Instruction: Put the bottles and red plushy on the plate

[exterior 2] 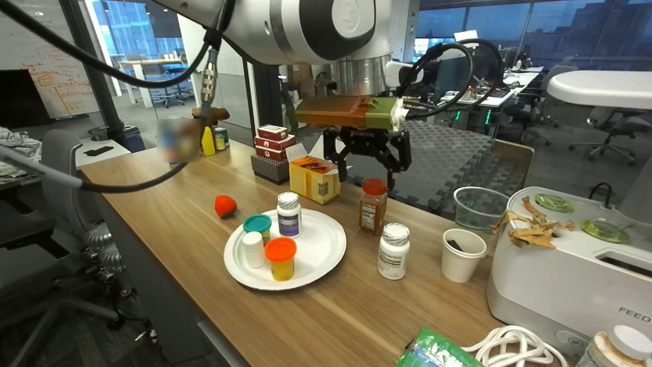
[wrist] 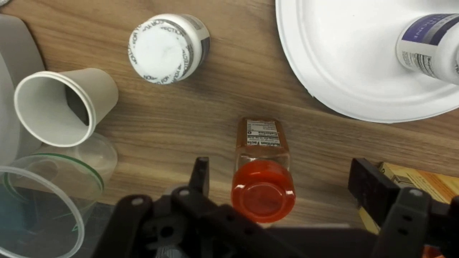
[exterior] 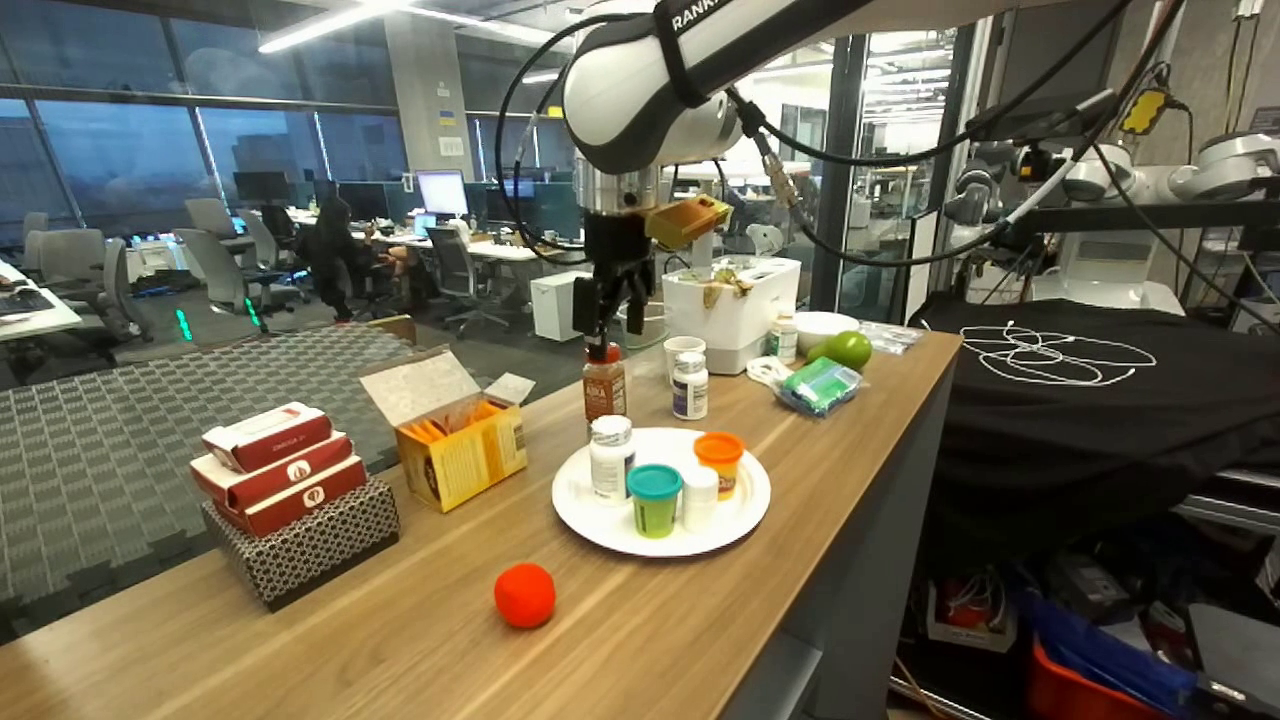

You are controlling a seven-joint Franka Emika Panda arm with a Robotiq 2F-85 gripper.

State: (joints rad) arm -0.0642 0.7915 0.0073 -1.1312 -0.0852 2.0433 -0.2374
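Gripper hangs spread wide over red-capped bottle, which stands upright on table, just beside plate. Plate holds tall white bottle, short white bottle, teal-capped jar, orange-capped jar. Near plate, on table: third white bottle, red ball. Also on table: yellow box, paper cup.

Yellow box, flaps open, beside patterned basket; paper cup near white appliance.
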